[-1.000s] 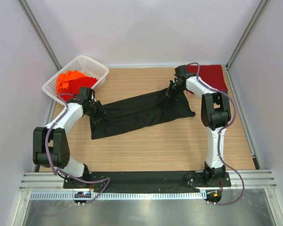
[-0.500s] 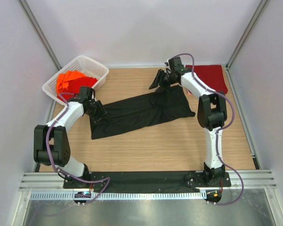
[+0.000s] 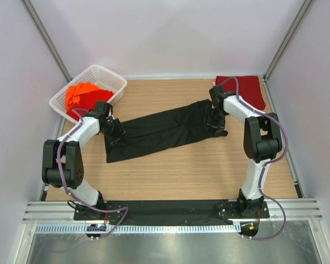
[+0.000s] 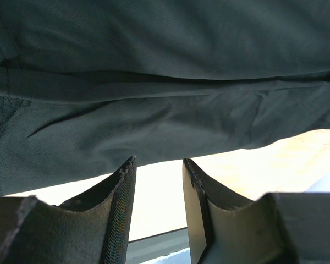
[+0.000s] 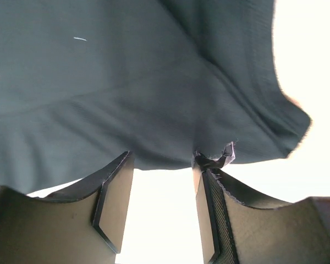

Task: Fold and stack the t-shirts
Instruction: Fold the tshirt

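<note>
Jaws apart and empty, the left gripper [image 4: 158, 165] and right gripper [image 5: 162, 159] sit low at opposite ends of the black t-shirt [image 3: 165, 131], which lies spread on the table [image 3: 170, 176], its long axis running between them.

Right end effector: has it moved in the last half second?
Yes. The right end effector swung right and nearer, toward the dark red t-shirt, over the black t-shirt's right end.
</note>
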Tool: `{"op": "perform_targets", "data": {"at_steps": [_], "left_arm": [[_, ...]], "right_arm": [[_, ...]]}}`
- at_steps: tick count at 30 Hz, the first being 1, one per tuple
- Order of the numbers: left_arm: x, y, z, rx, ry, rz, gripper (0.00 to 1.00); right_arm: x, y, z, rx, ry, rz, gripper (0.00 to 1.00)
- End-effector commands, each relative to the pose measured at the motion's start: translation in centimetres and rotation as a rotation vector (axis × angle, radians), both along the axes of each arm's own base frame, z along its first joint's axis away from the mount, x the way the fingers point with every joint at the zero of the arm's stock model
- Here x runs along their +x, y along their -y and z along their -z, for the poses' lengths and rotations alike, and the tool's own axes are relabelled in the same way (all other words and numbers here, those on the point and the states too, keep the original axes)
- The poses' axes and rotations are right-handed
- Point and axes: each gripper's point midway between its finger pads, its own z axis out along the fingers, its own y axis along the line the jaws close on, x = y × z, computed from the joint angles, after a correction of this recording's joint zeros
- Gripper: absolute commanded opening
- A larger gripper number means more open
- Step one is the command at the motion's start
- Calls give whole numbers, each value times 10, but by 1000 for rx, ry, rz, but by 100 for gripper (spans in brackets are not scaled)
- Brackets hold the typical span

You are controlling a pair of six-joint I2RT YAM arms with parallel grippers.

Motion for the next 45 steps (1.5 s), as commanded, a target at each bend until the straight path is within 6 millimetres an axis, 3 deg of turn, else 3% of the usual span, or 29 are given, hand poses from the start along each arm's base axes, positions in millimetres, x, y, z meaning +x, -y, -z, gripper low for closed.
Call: {"op": "perform_targets", "data": {"at_steps": [1, 9, 11, 15, 18, 24, 29, 35, 38, 42, 45], "left_arm": [[-2, 2, 1, 1, 3, 10, 40], [-8, 3, -2, 15, 9, 17, 41], [-10, 2, -5, 26, 21, 18, 41], [-16, -3, -6, 55, 17, 16, 41], [-17, -13, -14, 112, 33, 8, 42], [-4, -31, -31, 224, 71, 38, 51], [-9, -34, -6, 319, -47, 80, 51], [-10, -33, 34, 385, -114, 76, 45], [-15, -32, 52, 395, -164, 75, 44], [-38, -29, 77, 384, -267, 60, 43], [-53, -22, 85, 377, -301, 61, 44]], "right_arm": [[10, 25, -13, -114, 100, 3, 53], [36, 29, 26, -172, 71, 39, 54], [49, 30, 21, -184, 101, 42, 54], [51, 35, 24, -220, 69, 29, 54], [56, 30, 7, -220, 122, 18, 54], [63, 1, -32, -188, 189, -29, 57], [67, -35, -58, -135, 235, -85, 61], [57, -59, -76, -85, 266, -139, 61], [47, -61, -76, -76, 258, -150, 61], [29, -54, -70, -90, 236, -157, 61], [16, -49, -70, -94, 231, -155, 61]]}}
